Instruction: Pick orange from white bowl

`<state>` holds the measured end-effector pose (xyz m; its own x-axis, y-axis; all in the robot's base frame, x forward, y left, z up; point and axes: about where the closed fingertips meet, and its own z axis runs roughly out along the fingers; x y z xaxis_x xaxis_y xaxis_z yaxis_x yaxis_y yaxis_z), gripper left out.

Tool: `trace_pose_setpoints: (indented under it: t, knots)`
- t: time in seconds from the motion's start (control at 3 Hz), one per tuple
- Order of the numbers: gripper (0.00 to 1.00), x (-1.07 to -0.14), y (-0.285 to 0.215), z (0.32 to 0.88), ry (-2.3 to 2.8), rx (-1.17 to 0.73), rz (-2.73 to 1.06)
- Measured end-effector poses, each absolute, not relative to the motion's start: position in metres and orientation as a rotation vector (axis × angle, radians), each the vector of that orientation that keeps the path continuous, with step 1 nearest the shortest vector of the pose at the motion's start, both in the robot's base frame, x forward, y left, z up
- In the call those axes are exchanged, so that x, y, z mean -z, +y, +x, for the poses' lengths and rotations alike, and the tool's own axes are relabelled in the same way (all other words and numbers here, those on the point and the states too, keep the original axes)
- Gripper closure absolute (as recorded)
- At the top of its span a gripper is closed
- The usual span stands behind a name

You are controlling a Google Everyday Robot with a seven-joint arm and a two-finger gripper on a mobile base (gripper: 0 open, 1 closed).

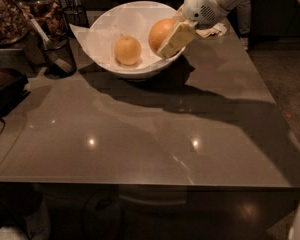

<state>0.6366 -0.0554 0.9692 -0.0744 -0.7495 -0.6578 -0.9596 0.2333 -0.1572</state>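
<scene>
The white bowl (105, 34) stands at the far middle of the dark table. In it lie a paler yellow-tan fruit (127, 50) on the left and the deeper orange (160, 33) on the right. My gripper (167, 39) reaches in over the bowl's right rim from the upper right. Its cream-coloured fingers (176, 38) are closed around the orange, one finger covering the orange's right side. The orange appears held against the bowl's right inner wall, slightly raised above the bowl's bottom.
A dark mesh cup (57, 54) with a utensil stands left of the bowl. A glass jar of brownish items (7, 14) sits at the far left, a dark object (5, 86) at the left edge. A crumpled white cloth (212, 30) lies behind my gripper. The table's front edge (140, 184) is near.
</scene>
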Motion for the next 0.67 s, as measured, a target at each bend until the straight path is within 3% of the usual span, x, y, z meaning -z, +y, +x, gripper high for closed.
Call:
trace_pose_setpoints:
  t: [0.67]
  knots:
    - [1.0, -0.974, -0.05, 0.619, 1.897, -0.432, -1.591]
